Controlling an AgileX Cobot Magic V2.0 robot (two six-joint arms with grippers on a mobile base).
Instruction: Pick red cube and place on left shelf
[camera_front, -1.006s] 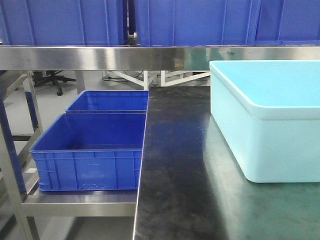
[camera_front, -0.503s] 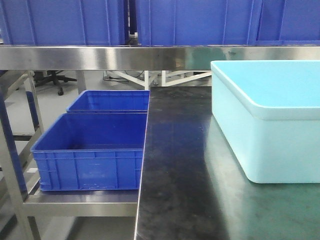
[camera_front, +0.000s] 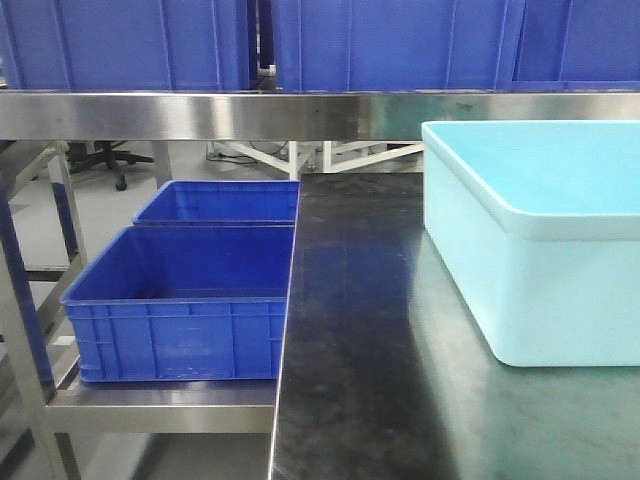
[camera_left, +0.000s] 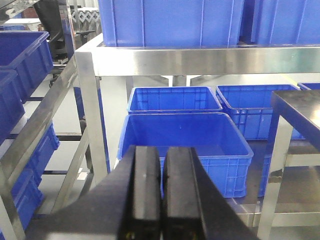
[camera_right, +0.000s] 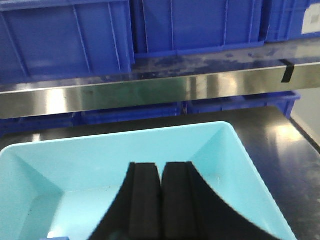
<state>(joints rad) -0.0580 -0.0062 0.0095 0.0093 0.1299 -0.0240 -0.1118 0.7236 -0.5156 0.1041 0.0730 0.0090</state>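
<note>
Pointing into the pale blue tub (camera_right: 235, 150) on the dark tabletop (camera_right: 285, 135), the right claw (camera_right: 160, 167) is squeezed closed on nothing. The left claw (camera_left: 162, 150), equally closed and bare, faces blue bins (camera_left: 185, 140) on the left shelf (camera_front: 160, 408). The red cube's place cannot be told; a white label (camera_right: 312, 17) at upper right is unreadable.
</note>
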